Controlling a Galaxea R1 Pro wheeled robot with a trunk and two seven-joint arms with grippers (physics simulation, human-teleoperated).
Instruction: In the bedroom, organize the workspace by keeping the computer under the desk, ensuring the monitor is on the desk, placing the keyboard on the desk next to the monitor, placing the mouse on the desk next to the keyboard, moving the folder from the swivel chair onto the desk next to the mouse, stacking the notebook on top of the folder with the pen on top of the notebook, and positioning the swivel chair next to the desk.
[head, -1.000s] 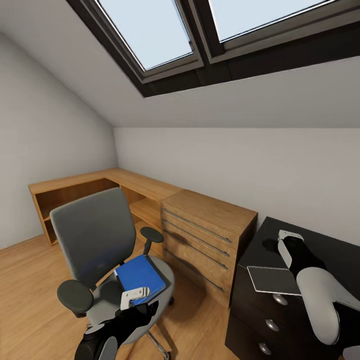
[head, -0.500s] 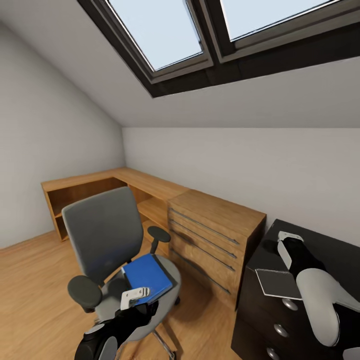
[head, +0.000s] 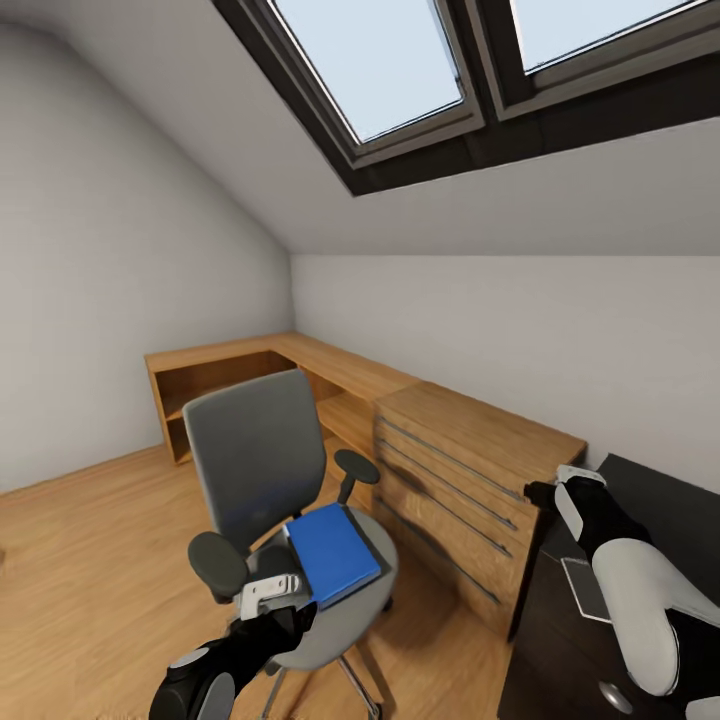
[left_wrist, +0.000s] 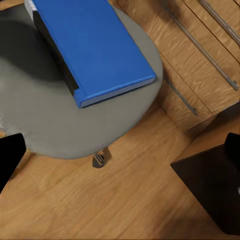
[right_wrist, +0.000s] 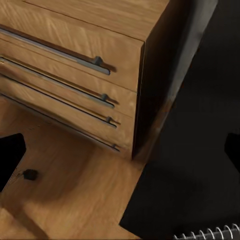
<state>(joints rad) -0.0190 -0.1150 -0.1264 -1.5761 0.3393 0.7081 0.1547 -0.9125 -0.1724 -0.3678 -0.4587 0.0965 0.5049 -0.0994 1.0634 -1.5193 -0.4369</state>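
Note:
The grey swivel chair stands on the wood floor in front of the L-shaped wooden desk. On its seat lies the blue folder. My left gripper hovers open just above the seat's near edge, beside the folder and not touching it. My right gripper is open and empty over the gap between the desk's drawer unit and a black dresser. A flat grey spiral-bound notebook lies on the dresser.
The drawer unit has several long bar handles and stands a small gap away from the black dresser. Sloped ceiling with skylights hangs overhead. Open wood floor stretches to the chair's left. The desk's far wing has open shelves underneath.
The whole view has swung, so chair, desk and drawers sit further right in the picture and much of the dresser has slid out. Both arms keep the same pose.

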